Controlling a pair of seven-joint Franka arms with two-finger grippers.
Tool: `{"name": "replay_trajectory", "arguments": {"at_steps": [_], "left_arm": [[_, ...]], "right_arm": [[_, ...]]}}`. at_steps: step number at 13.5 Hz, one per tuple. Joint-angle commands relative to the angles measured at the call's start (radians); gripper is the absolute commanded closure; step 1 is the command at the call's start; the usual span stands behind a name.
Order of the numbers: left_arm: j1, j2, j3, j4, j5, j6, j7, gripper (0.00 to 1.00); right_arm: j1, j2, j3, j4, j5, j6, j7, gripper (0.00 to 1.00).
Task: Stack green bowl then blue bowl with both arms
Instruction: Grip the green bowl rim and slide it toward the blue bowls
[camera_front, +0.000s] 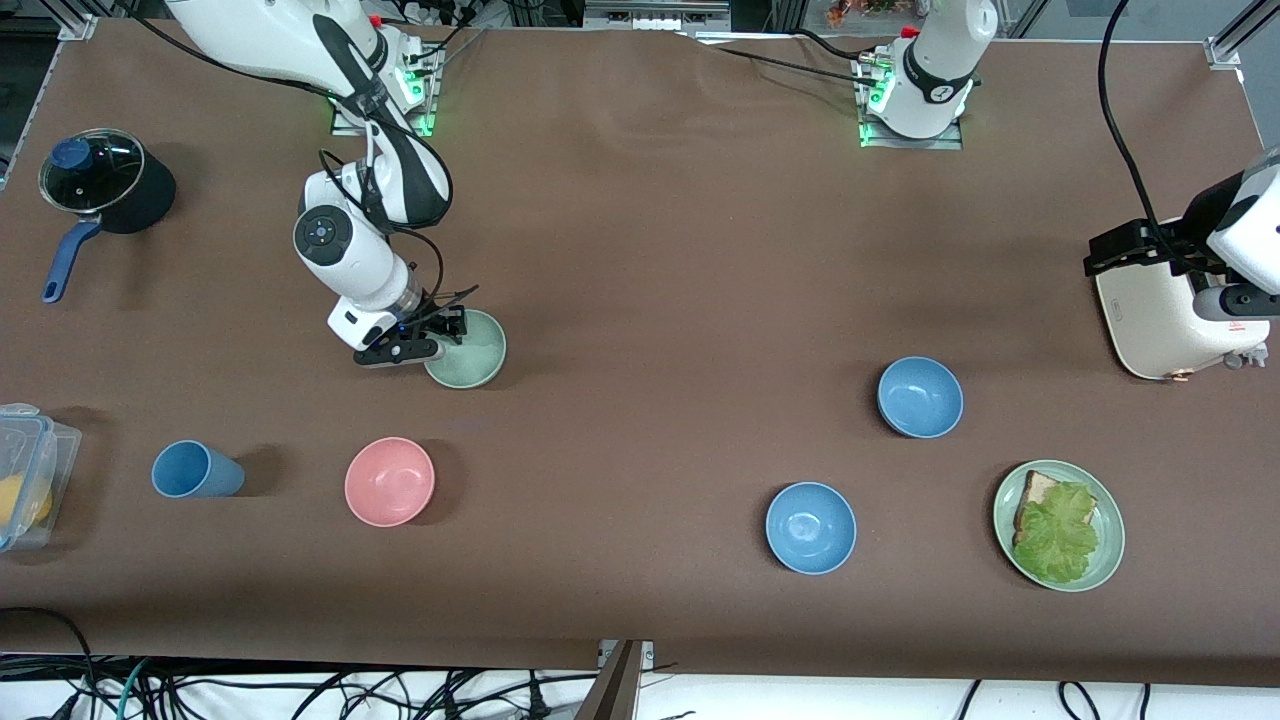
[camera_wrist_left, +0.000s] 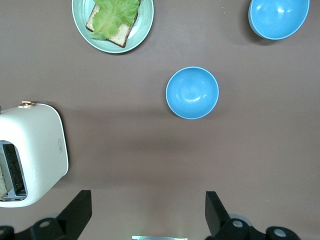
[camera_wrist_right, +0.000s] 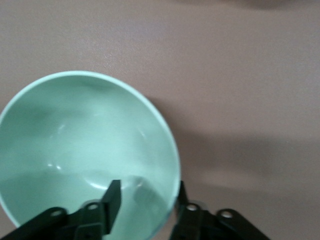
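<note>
The pale green bowl (camera_front: 468, 350) stands on the brown table near the right arm's end. My right gripper (camera_front: 440, 335) is down at its rim and closing. In the right wrist view one finger (camera_wrist_right: 112, 197) is inside the green bowl (camera_wrist_right: 75, 150) and the other is outside its wall, with a gap to the inner finger. The matte blue bowl (camera_front: 920, 397) stands toward the left arm's end and also shows in the left wrist view (camera_wrist_left: 192, 92). My left gripper (camera_front: 1140, 248) waits, open and empty (camera_wrist_left: 147, 212), up over the toaster.
A glossier blue bowl (camera_front: 810, 527) and a green plate with bread and lettuce (camera_front: 1105, 560) lie nearer the front camera. A white toaster (camera_front: 1165, 330), a pink bowl (camera_front: 390, 481), a blue cup (camera_front: 195, 470), a black pot (camera_front: 105, 180) and a plastic box (camera_front: 25, 475) stand around.
</note>
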Motion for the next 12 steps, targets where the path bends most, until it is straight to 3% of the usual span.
{"name": "replay_trajectory", "arguments": {"at_steps": [1, 4, 6, 8, 10, 12], "left_arm": [[0.002, 0.014, -0.006, 0.032, 0.017, -0.021, -0.007, 0.0], [0.0, 0.014, -0.006, 0.032, 0.019, -0.023, -0.005, 0.0], [0.002, 0.014, -0.006, 0.032, 0.019, -0.023, -0.005, 0.0], [0.0, 0.014, -0.006, 0.032, 0.019, -0.023, -0.005, 0.0], [0.0, 0.014, -0.006, 0.032, 0.019, -0.023, -0.005, 0.0], [0.002, 0.014, -0.006, 0.032, 0.019, -0.023, -0.005, 0.0]], "right_arm": [[-0.003, -0.009, 0.004, 0.005, 0.014, 0.003, 0.001, 0.98], [-0.004, -0.015, 0.004, 0.036, 0.014, -0.048, 0.001, 1.0], [-0.004, -0.023, 0.007, 0.132, 0.012, -0.187, 0.033, 1.0], [-0.001, -0.011, 0.08, 0.247, 0.014, -0.273, 0.117, 1.0], [0.046, 0.079, 0.117, 0.373, 0.011, -0.275, 0.255, 1.0], [0.149, 0.214, 0.116, 0.549, 0.0, -0.277, 0.408, 1.0]]}}
